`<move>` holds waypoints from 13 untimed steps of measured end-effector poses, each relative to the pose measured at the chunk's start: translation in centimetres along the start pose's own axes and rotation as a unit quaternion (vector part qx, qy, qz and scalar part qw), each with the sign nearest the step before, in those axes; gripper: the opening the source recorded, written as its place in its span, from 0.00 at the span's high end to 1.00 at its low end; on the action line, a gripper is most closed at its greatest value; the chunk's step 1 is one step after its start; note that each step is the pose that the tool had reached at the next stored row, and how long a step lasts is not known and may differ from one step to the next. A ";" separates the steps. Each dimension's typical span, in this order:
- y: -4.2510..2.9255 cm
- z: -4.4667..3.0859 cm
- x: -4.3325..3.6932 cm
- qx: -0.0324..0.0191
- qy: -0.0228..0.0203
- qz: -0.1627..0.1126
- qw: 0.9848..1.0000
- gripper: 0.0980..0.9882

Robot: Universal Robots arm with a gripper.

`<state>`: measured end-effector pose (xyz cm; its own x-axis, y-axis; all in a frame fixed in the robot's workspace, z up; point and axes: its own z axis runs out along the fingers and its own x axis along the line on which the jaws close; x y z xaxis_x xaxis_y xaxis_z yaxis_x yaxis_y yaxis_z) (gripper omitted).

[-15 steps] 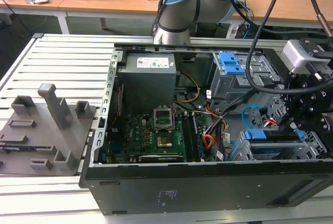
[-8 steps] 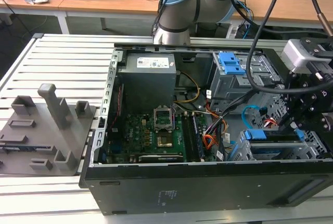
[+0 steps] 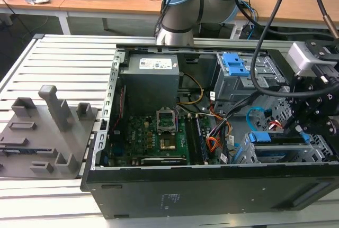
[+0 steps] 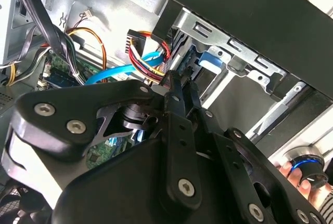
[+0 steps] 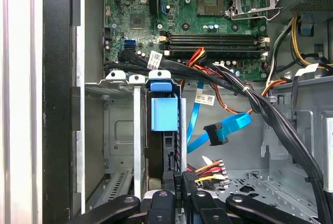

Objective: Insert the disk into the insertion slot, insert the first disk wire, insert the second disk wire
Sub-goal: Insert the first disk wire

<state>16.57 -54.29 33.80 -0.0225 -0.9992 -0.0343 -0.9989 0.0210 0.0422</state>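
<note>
Finds the hard drive already seated in the drive cage, blue frame showing. Shows the pincer clenched, seemingly on the black plug of the power leads, right at the drive's exposed end. Leaves the blue cable hanging loose beside the cage, plug unattached. Points to the first wire as the step in hand. Calls for squaring that plug to its socket and pressing straight, clear of the black cable bundle.
</note>
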 end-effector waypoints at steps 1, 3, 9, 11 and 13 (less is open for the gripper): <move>-0.02 0.01 0.00 0.000 0.000 0.000 1.000 0.90; -0.05 0.05 0.02 0.000 -0.004 0.000 1.000 0.90; -0.08 0.31 0.35 0.000 -0.006 0.000 1.000 0.90; -0.08 0.44 0.41 0.000 -0.005 0.000 1.000 0.90; -0.08 0.49 0.41 0.000 -0.006 0.000 1.000 0.90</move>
<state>16.62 -54.69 33.30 -0.0225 -0.9987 -0.0458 -0.9989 0.0205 0.0426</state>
